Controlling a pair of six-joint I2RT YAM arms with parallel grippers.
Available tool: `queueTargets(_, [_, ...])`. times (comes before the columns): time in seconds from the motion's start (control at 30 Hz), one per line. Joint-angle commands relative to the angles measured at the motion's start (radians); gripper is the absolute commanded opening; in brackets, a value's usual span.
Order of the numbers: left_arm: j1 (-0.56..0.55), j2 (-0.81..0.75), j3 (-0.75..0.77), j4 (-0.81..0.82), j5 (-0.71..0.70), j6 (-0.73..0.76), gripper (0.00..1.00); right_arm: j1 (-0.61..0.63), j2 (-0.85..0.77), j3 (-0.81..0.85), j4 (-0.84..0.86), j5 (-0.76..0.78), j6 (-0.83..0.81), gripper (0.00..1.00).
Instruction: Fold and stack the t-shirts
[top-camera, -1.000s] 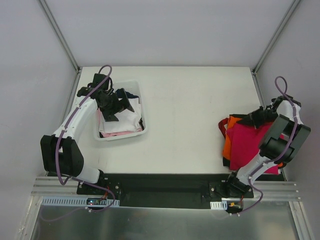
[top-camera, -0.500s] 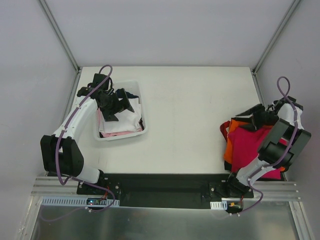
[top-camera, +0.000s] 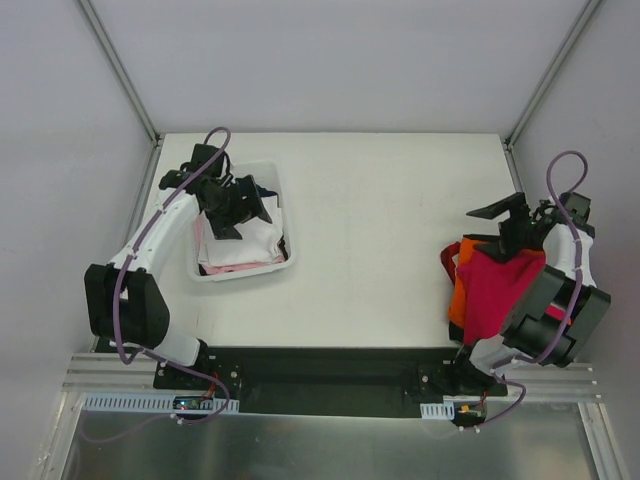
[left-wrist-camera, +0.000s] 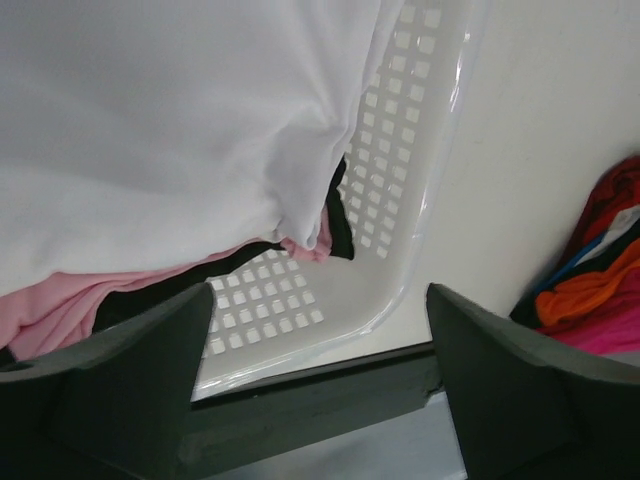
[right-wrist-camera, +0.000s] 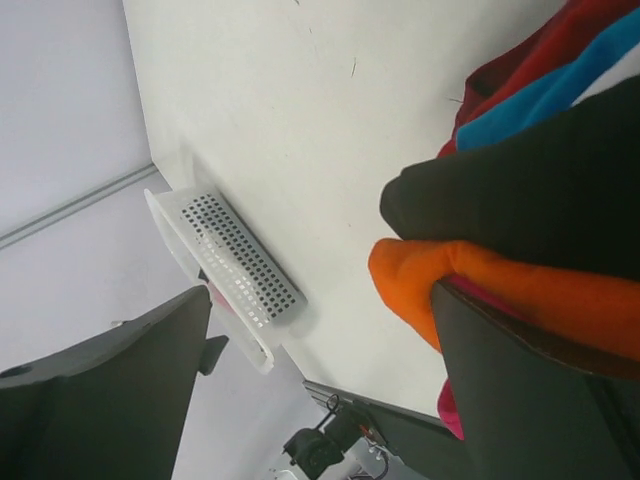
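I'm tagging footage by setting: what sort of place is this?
Likely a robot lab cell, not a home: plain white table boxed by grey panels, plastic basket and shirt pile as props.

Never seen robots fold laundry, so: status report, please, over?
Left gripper open, empty, above white t-shirt in basket. Right gripper open, empty, beside magenta t-shirt atop the stack. Nothing blocking either.
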Motion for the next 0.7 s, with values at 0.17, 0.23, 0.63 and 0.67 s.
queueTargets(0.17, [0.022,0.208,0.068,0.026,-0.019,0.013,0.00,0.274,-0.061,-0.005,0.068,0.020,0.061,0.96])
queueTargets(0.23, [0.051,0.244,0.068,0.026,-0.047,0.006,0.00,0.351,-0.058,-0.001,0.071,0.029,0.076,0.96])
queueTargets(0.63, [0.186,0.298,0.102,-0.042,-0.239,0.027,0.04,0.618,0.045,0.077,0.079,0.063,0.107,0.96])
queueTargets(0.67, [0.191,0.302,0.107,-0.048,-0.250,0.029,0.04,0.629,0.055,0.084,0.079,0.060,0.107,0.96])
